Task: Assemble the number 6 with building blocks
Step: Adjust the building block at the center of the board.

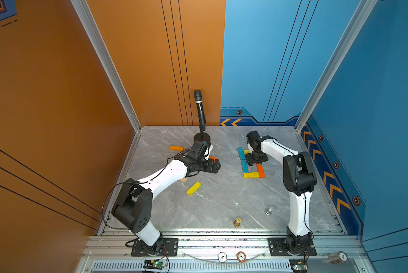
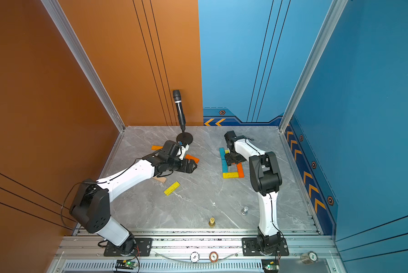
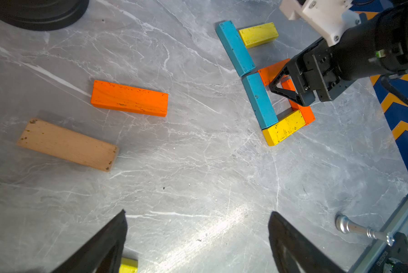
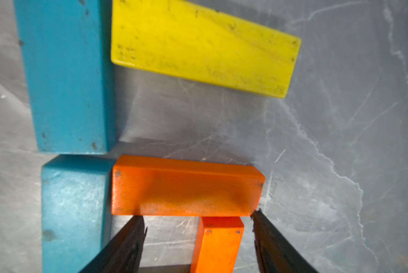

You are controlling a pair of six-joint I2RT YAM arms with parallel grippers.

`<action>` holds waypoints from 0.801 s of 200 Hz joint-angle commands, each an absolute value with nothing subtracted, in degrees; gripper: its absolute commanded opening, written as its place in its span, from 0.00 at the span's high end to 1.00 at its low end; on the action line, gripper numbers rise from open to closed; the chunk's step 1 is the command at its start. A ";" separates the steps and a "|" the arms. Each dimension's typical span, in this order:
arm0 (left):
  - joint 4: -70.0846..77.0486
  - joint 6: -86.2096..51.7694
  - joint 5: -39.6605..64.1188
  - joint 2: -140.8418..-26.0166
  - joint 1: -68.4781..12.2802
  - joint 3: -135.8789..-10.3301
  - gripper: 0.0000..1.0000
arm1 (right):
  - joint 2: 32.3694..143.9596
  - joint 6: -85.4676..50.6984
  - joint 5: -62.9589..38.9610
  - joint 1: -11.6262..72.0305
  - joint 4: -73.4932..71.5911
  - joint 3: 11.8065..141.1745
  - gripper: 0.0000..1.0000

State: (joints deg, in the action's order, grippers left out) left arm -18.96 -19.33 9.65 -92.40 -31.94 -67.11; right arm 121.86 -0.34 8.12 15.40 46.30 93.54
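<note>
While the right gripper (image 4: 198,217) is hanging over the figure toward the far right of the surface (image 1: 221,201), its jaws are standing apart and gripping nothing. The tips are sitting at one long edge of the orange crossbar (image 4: 186,186), straddling the orange upright (image 4: 217,243). Judging this the squaring-up step. Top yellow bar (image 4: 203,47) is lying skewed against the blue spine (image 4: 65,71). Next move is calling for nudging it straight, then lifting clear. Left gripper (image 3: 198,212) is hovering wide open, empty.
</note>
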 commanded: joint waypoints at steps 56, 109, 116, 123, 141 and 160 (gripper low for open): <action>-19.77 -19.24 9.97 -93.22 -32.60 -68.86 0.07 | 112.75 -5.57 -5.62 8.41 42.33 89.31 0.30; -19.51 -19.33 9.67 -93.59 -33.29 -69.04 0.07 | 113.13 -11.14 -10.83 4.44 38.63 87.89 0.36; -19.51 -19.34 9.54 -93.58 -33.35 -69.03 0.07 | 113.87 -11.90 -10.95 4.16 38.55 88.32 0.38; -19.51 -19.38 9.35 -93.57 -33.35 -69.08 0.07 | 114.38 -12.78 -11.07 3.88 38.47 88.58 0.39; -19.68 -19.42 9.06 -93.47 -33.48 -69.12 0.07 | 115.51 -14.37 -11.01 3.65 37.55 89.13 0.40; -20.17 -19.42 8.38 -93.60 -33.42 -69.49 0.07 | 116.57 -14.54 -11.31 3.76 37.18 90.42 0.40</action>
State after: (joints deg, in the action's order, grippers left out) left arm -18.96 -19.33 9.61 -92.82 -33.08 -67.26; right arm 114.24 -11.99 -9.72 4.05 38.33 88.55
